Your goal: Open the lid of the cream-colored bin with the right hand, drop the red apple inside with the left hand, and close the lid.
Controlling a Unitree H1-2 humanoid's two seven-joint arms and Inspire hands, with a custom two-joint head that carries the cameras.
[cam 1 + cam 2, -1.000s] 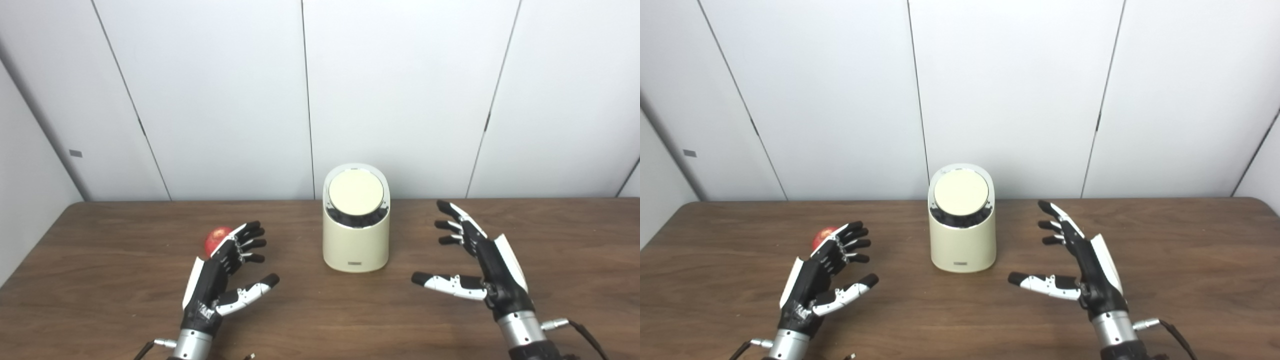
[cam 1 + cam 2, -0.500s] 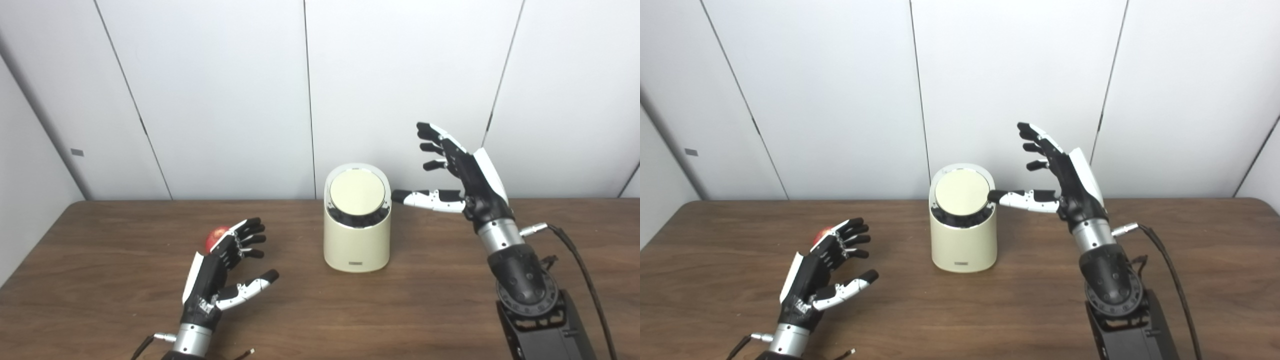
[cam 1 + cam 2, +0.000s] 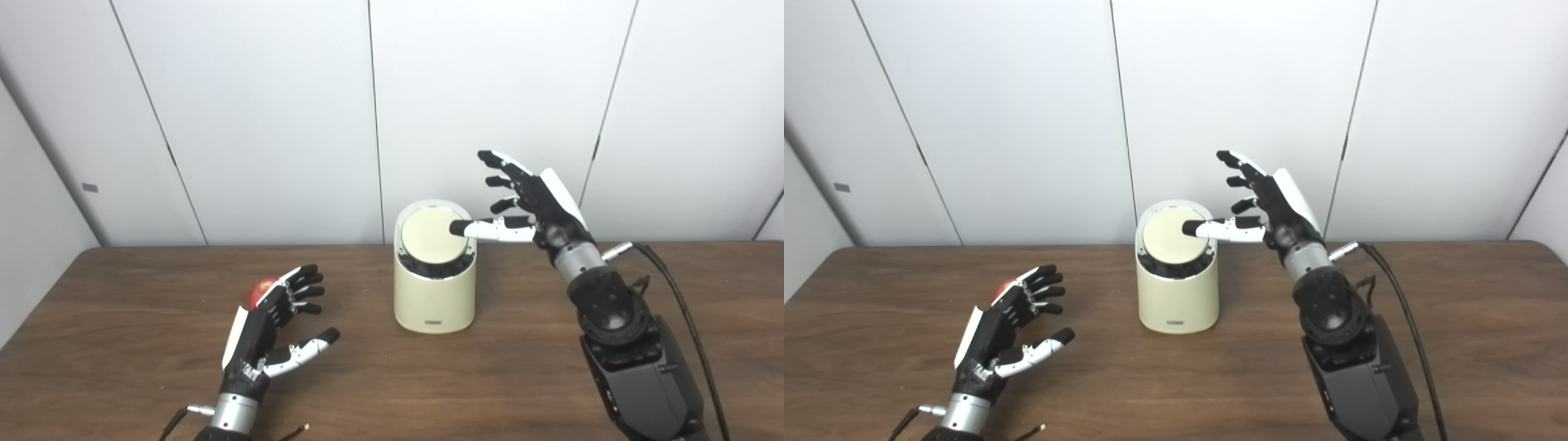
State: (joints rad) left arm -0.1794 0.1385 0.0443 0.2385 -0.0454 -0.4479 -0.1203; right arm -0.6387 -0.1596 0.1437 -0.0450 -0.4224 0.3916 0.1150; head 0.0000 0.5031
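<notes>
1. A dark brown wooden table (image 3: 551,288) fills the lower half of the frame, with plain white wall panels (image 3: 263,116) behind it in the upper half.
2. A cream-colored bin (image 3: 435,300) stands upright just right of the frame's centre, near the table's far edge. Its round lid (image 3: 429,237) is tilted toward the camera and lies closed in its rim.
3. The right hand (image 3: 539,205) is raised at the centre right of the frame, level with the top of the bin. Its arm rises from the lower right corner and leans toward the bin, with a black cable trailing behind the wrist.
4. That hand is spread wide and holds nothing. Its fingers (image 3: 499,161) fan up and to the left, clear of the bin, while the thumb (image 3: 484,229) reaches out sideways so that its dark tip overlaps the right part of the lid. Whether the tip actually touches the lid cannot be told.
5. The left hand (image 3: 269,331) sits low at the lower left of the frame, just above the table, palm facing right. It is also spread wide and empty, fingers pointing up and to the right, thumb angled out toward the bin.
6. The red apple (image 3: 260,291) rests on the table at the left of the frame, well apart from the bin. It lies just behind the left hand's fingers, which hide much of it.
</notes>
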